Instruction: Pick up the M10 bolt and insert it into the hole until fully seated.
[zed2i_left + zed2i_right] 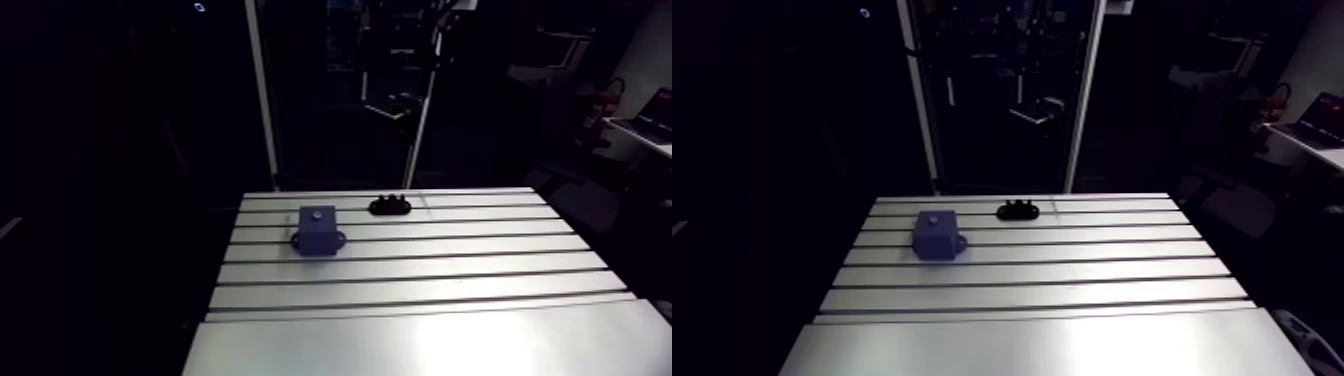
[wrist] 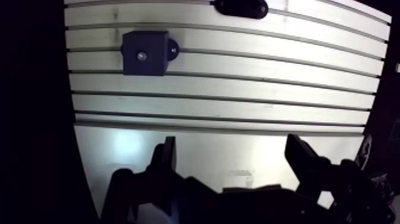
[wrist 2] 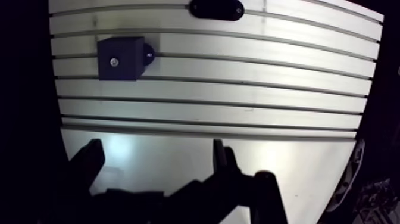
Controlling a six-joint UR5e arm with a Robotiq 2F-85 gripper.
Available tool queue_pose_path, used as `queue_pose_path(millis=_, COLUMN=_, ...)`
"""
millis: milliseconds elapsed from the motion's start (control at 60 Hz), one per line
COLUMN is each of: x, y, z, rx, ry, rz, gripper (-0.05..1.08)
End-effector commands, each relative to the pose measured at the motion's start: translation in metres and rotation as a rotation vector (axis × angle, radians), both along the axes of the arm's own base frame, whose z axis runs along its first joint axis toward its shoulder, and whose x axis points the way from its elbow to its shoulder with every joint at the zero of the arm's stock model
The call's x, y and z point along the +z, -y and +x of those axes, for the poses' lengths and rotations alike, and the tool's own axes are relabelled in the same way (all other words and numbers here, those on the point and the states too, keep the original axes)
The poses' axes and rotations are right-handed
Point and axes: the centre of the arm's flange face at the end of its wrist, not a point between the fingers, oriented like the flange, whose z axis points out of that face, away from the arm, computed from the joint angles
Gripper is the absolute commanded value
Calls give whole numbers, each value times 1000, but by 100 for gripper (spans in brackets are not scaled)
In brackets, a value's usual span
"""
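Pincer hovers above worktop near end, wide open, empty. One blue block, one black part well ahead.

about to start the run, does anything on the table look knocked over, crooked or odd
Nothing stands out. The blue block sits flat on the table, square to its slots. The black piece lies beyond it, apart from it. The gripper is open and empty over the table's bare near strip.
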Motion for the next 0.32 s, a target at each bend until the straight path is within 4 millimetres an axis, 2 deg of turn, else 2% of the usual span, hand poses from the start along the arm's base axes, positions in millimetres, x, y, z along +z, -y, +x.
queue_pose_path(millis=17, x=4, y=0, z=4, rx=-25, ry=-2, rz=-3, gripper=1)
queue_pose_path(millis=317, x=2, y=3, z=5, rx=-23, ry=5, rz=-11, gripper=1)
